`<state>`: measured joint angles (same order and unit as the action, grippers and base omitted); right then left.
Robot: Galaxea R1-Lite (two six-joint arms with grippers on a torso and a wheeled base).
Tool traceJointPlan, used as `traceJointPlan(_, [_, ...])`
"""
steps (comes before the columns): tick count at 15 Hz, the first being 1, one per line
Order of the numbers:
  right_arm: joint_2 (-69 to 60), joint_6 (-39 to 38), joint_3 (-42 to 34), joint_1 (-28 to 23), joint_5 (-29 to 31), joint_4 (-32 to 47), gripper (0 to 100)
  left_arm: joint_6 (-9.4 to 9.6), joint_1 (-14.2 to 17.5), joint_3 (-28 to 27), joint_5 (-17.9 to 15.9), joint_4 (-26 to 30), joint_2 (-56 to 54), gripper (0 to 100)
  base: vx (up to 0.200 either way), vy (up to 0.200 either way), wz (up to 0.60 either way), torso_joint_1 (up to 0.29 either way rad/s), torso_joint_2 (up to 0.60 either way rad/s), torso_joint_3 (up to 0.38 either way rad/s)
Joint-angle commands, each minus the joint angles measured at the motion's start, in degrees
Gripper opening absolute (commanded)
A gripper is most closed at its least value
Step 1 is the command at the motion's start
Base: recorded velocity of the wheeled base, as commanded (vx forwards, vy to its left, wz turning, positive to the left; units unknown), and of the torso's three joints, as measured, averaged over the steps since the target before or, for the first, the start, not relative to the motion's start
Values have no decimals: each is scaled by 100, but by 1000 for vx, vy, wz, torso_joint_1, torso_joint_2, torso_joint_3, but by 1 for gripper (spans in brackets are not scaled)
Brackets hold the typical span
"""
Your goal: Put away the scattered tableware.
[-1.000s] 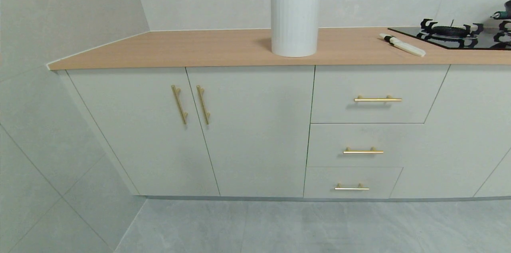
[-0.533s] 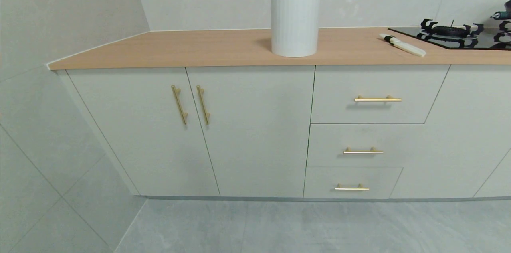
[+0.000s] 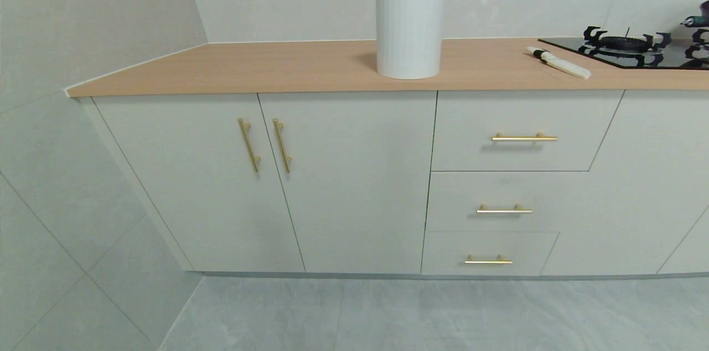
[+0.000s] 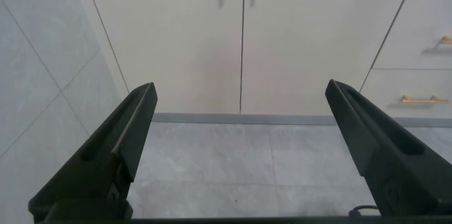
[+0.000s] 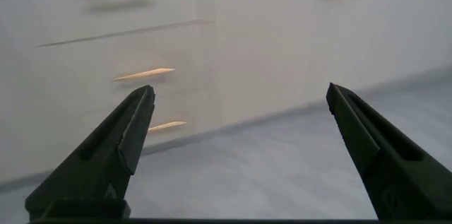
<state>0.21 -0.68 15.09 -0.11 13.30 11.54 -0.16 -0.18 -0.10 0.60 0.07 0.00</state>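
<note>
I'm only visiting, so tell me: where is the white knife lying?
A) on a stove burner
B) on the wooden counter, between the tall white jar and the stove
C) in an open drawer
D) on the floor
B: the knife lies flat on the wooden counter, to the right of the tall white jar and just short of the stove; the drawers are all shut.
</note>
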Motion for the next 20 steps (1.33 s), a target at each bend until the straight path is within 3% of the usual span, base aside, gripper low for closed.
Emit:
traceJointPlan(1, [-21, -2, -709, -7, -759, -469, 100, -2, 1, 1, 2, 1, 0, 100, 0, 0, 0, 0, 0, 0])
traceJointPlan(2, [-21, 7, -1342, -7, -1330, -1058, 100, -2, 1, 1, 2, 1, 0, 100, 0, 0, 0, 0, 0, 0])
traceJointPlan(4, [-21, -99, -1483, -7, -1699, -1480, 100, -2, 1, 1, 2, 1, 0, 100, 0, 0, 0, 0, 0, 0])
traceJointPlan(11, [-21, -108, -1492, 2, -1594, -1480, 100, -2, 1, 1, 2, 1, 0, 100, 0, 0, 0, 0, 0, 0])
traceJointPlan(13, [-21, -2, -1509, 2, -978, -1418, 100, -2, 1, 1, 2, 1, 0, 100, 0, 0, 0, 0, 0, 0])
traceJointPlan(15, [-12, 24, -1492, 2, -1084, -1058, 100, -2, 1, 1, 2, 1, 0, 100, 0, 0, 0, 0, 0, 0])
traceJointPlan(20, [-21, 16, -1500, 2, -1207, -1154, 100, -2, 1, 1, 2, 1, 0, 100, 0, 0, 0, 0, 0, 0])
